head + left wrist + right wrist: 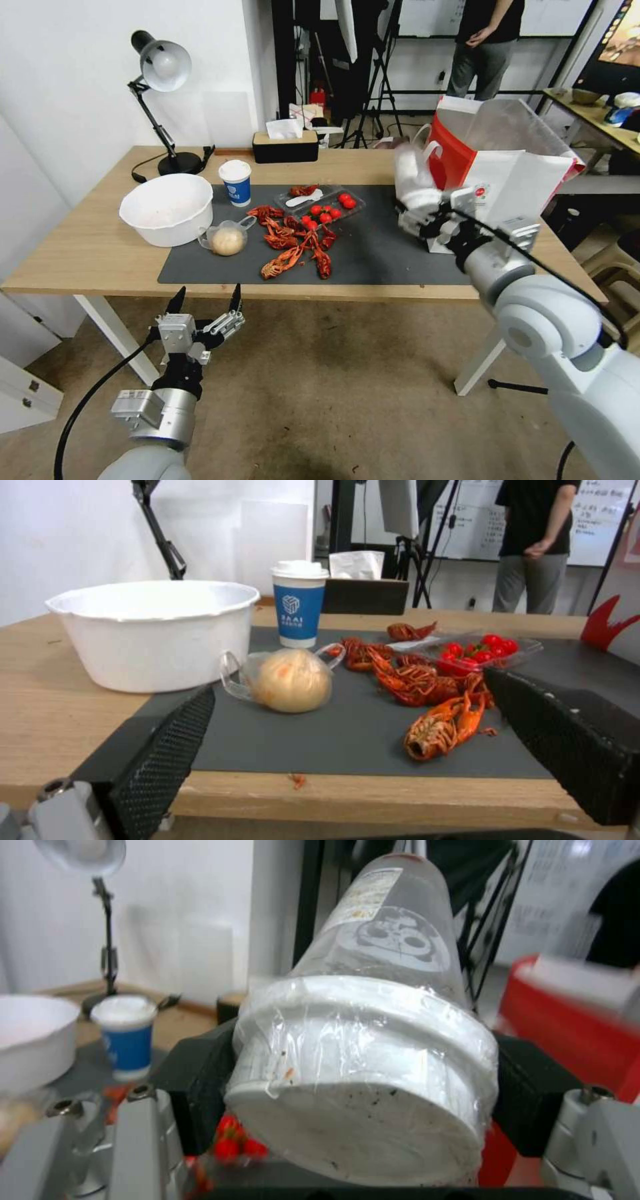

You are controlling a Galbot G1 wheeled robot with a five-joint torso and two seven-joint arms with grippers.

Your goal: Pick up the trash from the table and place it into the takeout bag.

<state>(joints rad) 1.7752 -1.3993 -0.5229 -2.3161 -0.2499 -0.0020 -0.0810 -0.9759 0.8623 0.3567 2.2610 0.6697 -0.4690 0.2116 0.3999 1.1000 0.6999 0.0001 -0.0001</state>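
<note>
Light-wood surface (100, 253) with dark mat, studio clutter behind. We saw the right gripper (427, 217) clamped on the clear white-lidded cup (373, 1050), its long axis tilted, lid toward the wrist, with the takeout bag (513, 180) just beside it on the far-right side. Our left gripper (205, 307) hung spread apart above surface height, just off the near edge, facing the small clear handled cup (287, 677).

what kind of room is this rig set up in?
Likely a lab or office test space, not a home: tripod stands and a whiteboard behind the table, desk lamp on it, staged takeout mess beside the takeout bag.
</note>
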